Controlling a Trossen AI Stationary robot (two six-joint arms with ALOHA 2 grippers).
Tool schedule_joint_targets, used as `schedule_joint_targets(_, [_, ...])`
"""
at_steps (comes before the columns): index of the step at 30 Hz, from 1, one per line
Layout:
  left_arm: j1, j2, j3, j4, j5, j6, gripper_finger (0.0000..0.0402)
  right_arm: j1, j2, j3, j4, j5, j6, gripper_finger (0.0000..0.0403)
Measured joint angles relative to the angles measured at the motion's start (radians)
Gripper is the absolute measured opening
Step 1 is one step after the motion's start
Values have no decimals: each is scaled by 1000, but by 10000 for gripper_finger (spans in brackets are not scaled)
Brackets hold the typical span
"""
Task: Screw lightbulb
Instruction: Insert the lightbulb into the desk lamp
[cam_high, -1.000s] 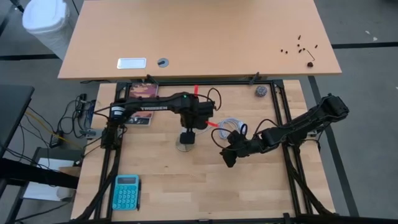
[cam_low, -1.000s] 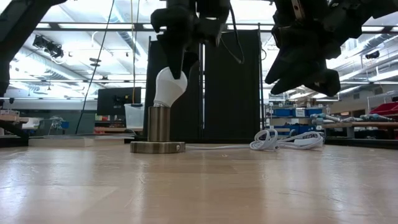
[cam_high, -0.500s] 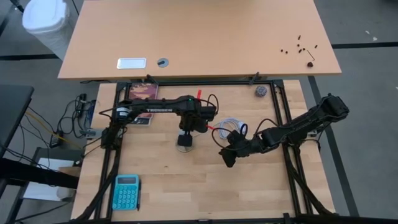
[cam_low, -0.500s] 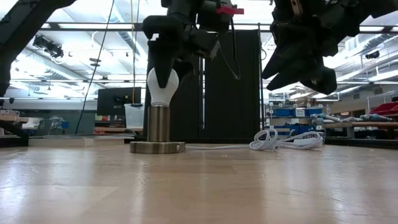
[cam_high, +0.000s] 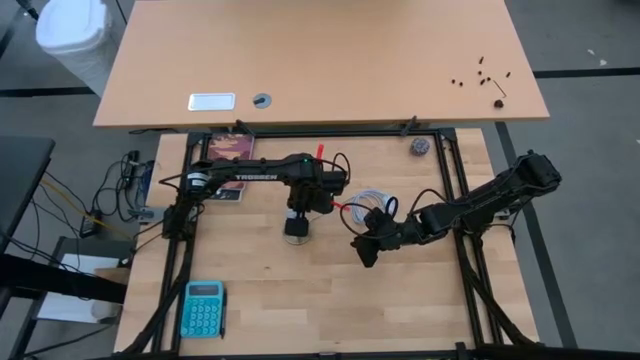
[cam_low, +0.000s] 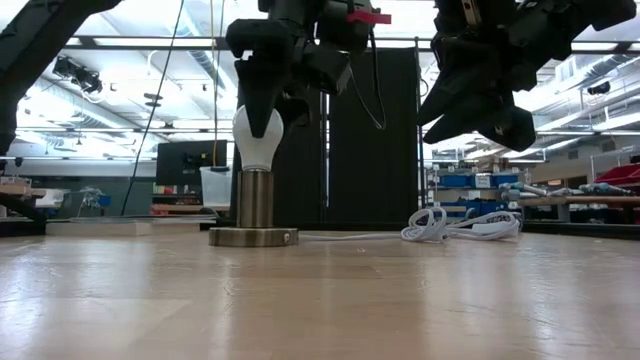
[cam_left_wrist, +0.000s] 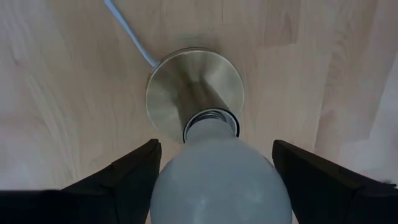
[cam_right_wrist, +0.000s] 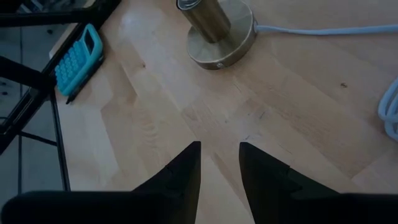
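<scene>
The white lightbulb stands upright over the brass socket, whose round base rests on the wooden table. In the left wrist view the lightbulb has its neck at the socket's mouth. My left gripper comes down from above and is shut on the lightbulb; in the high view it covers the socket. My right gripper hovers above the table to the socket's right, its fingers a little apart with nothing between them. My left gripper pinches the lightbulb's wide glass globe between its two fingers, one on each side. The fingers point straight down from above. The lightbulb stands upright below them, with its narrow end in the socket's mouth.
A coiled white cord runs from the socket toward the right. A teal calculator lies at the near left, a small grey ball at the far right. Black frame rails border the table.
My left gripper has tipped to point straight down and sunk slightly. The lightbulb, which leaned with its top toward the right, now stands upright with its narrow end in the socket's mouth.
</scene>
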Motion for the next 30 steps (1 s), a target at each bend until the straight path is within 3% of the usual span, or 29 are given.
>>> schedule_joint_targets(14, [-3, 0, -46, 30, -12, 91, 263, 0, 0, 0, 6, 2, -8, 119])
schedule_joint_targets(25, [-4, -1, -46, 34, -15, 89, 266, -5, 0, 0, 8, 13, -9, 119])
schedule_joint_targets(30, [-5, -1, -46, 34, -16, 72, 266, -46, 5, 0, 34, 8, -97, 119])
